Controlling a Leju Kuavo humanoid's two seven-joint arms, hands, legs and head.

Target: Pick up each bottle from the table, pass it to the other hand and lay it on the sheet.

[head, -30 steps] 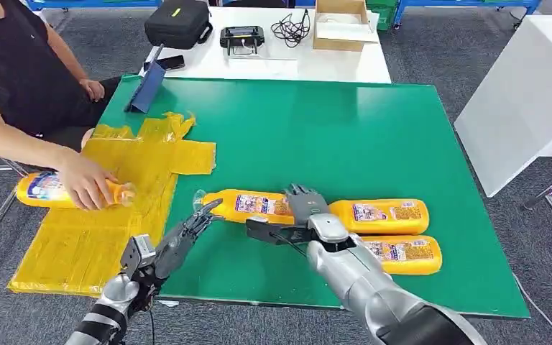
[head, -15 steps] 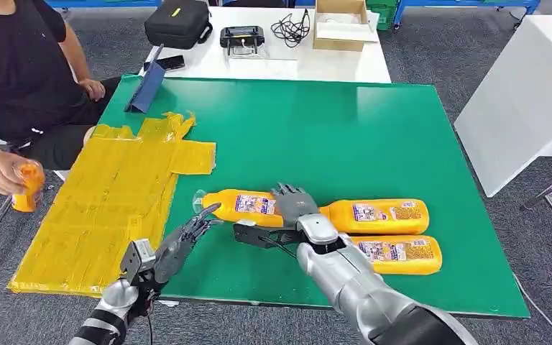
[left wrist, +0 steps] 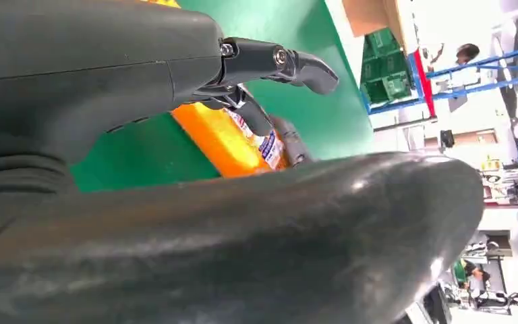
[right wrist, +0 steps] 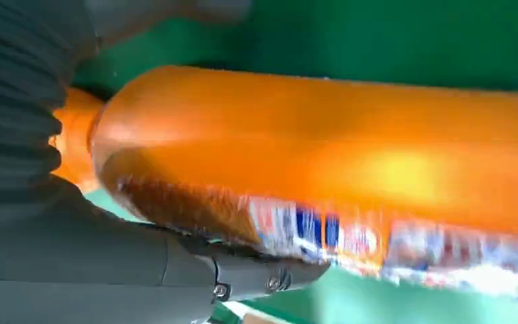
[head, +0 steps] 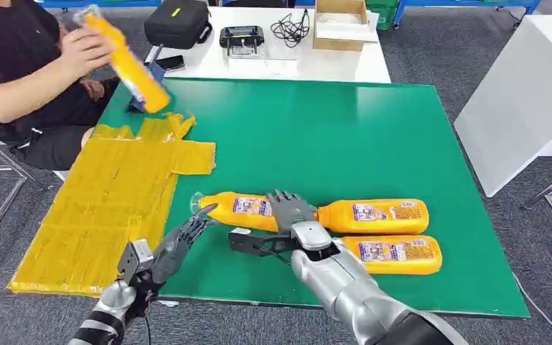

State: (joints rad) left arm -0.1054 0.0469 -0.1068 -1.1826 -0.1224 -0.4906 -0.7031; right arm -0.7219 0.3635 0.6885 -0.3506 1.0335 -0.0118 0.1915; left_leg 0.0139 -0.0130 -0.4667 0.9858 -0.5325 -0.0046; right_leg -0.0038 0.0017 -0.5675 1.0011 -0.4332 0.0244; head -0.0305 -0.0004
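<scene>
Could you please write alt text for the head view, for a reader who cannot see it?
The robot's right hand grips an orange bottle on a green table, its open left hand beside it. Two more bottles lie to the right; a seated person lifts another above a yellow sheet.

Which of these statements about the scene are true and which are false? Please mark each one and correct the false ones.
1. Three orange bottles lie on the green table. True: the left bottle, the far right bottle and the near right bottle all lie on the green table.
2. The right robot hand is around the left bottle. True: the right robot hand has its fingers over the bottle and its thumb below it.
3. The left robot hand holds a bottle. False: the left robot hand holds nothing, its fingers are spread beside the bottle's cap.
4. A bottle lies on the yellow sheet. False: the yellow sheet bears no bottle; a person's hand holds the raised bottle in the air.
</scene>
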